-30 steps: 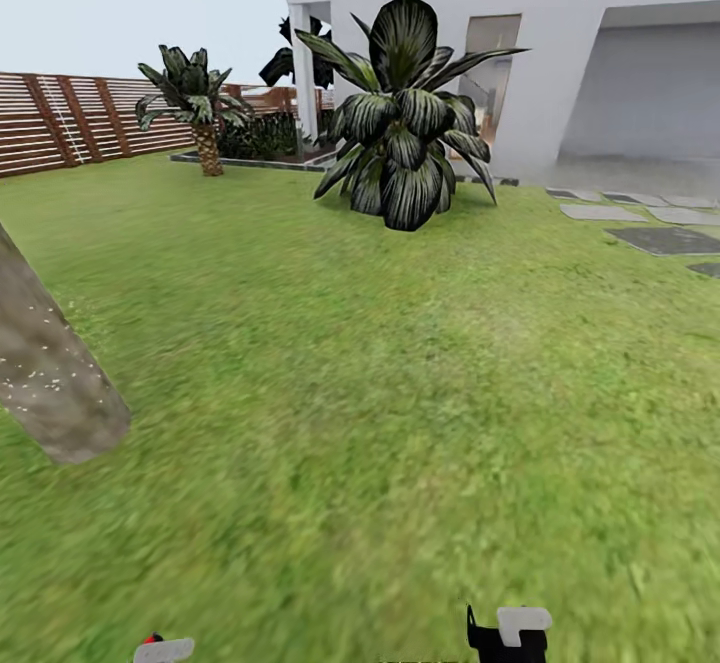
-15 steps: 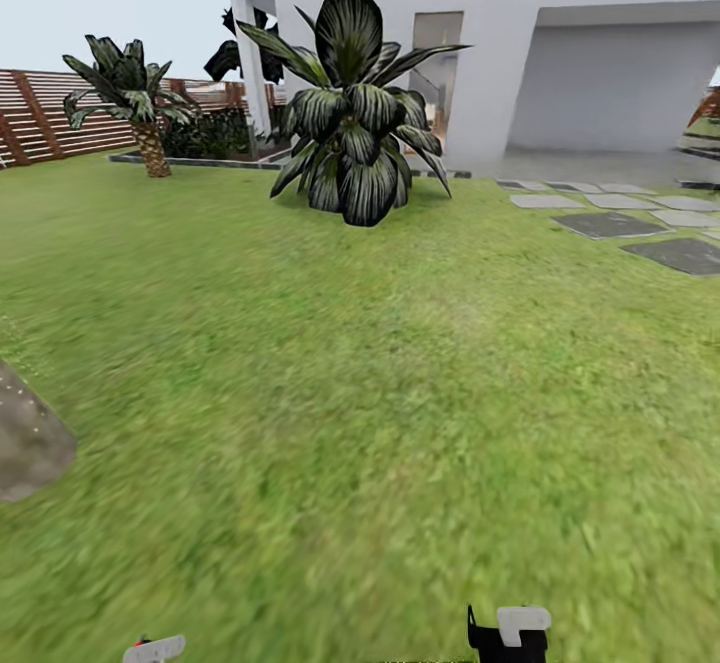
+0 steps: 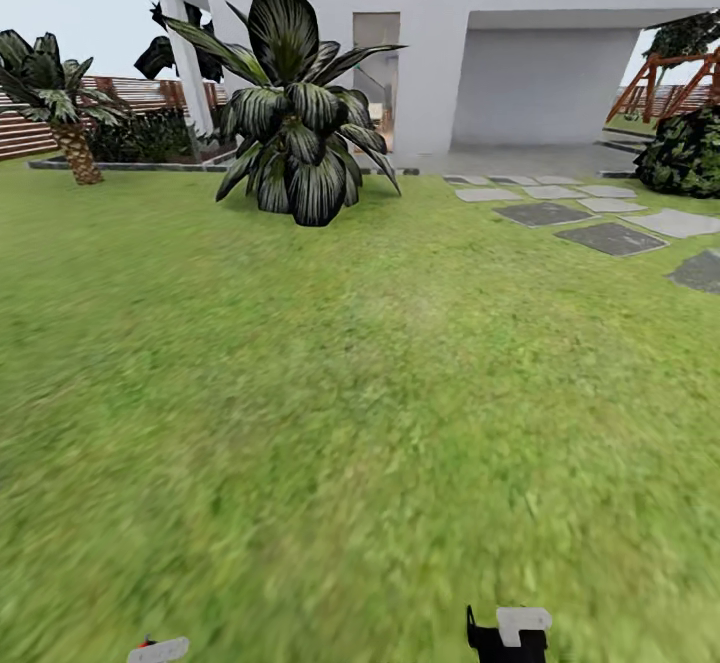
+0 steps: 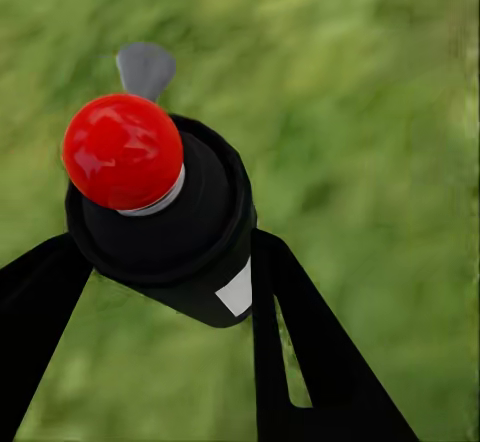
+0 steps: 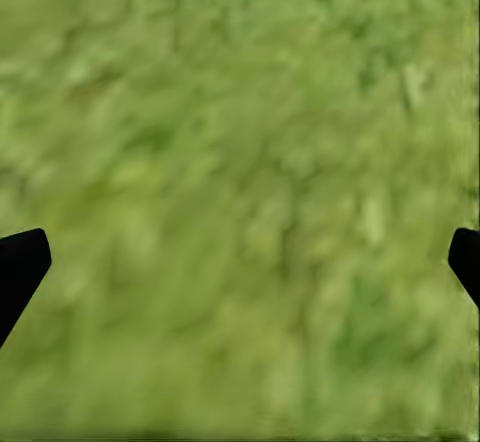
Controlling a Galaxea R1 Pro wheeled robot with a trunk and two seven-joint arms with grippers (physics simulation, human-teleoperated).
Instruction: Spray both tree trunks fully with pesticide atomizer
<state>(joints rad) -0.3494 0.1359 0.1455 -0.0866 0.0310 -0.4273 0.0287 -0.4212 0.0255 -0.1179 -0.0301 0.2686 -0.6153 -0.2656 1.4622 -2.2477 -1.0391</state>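
As you swung the view right off the sprayed trunk, left end effector (image 4: 165, 262) stayed pinched on the pesticide atomizer (image 4: 160, 212) w/ right end effector (image 5: 240, 252) spread, so 2nd tree prob. came next.

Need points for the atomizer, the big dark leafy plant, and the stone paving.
atomizer (image 4: 165, 227): left wrist view, on its dark body, below the red cap.
big leafy plant (image 3: 295, 138): head view, on the central leaves.
stone paving (image 3: 610, 237): head view, on a dark slab in the lawn.
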